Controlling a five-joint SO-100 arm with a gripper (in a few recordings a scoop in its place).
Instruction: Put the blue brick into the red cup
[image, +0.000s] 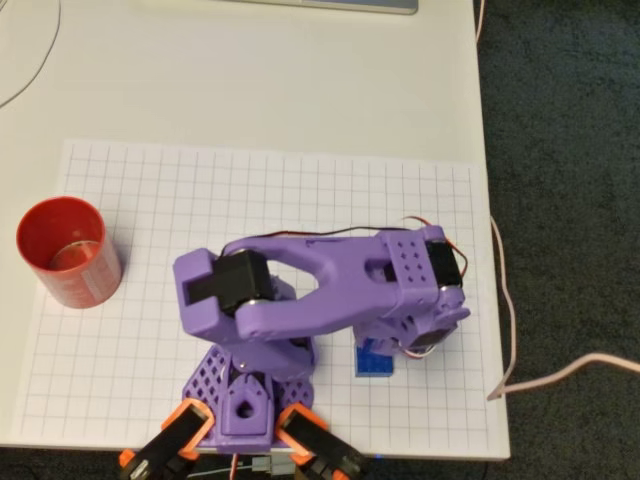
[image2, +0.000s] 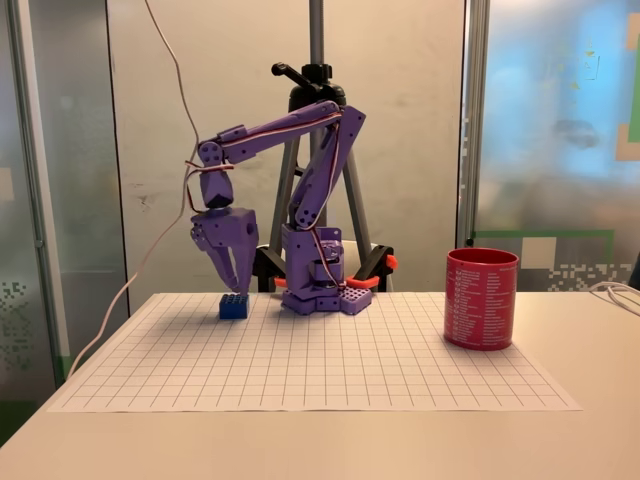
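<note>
The blue brick (image2: 233, 306) sits on the grid sheet to the left of the arm's base in the fixed view. From overhead the blue brick (image: 372, 362) lies right of the base, partly covered by the purple wrist. My gripper (image2: 236, 290) points straight down with its fingertips just above the brick's studs. The fingers taper close together, and their gap cannot be made out. My gripper (image: 405, 345) has its fingers hidden under its own body in the overhead view. The red cup (image: 68, 252) stands upright at the sheet's far left, far from the gripper; the red cup (image2: 481, 298) appears at the right.
A white grid sheet (image: 300, 190) covers the white table (image: 250, 80). The arm's base (image: 245, 395) is clamped at the near edge with orange clamps (image: 320, 440). A cable (image: 560, 375) trails off the table's right edge. A tripod (image2: 318, 60) stands behind the arm.
</note>
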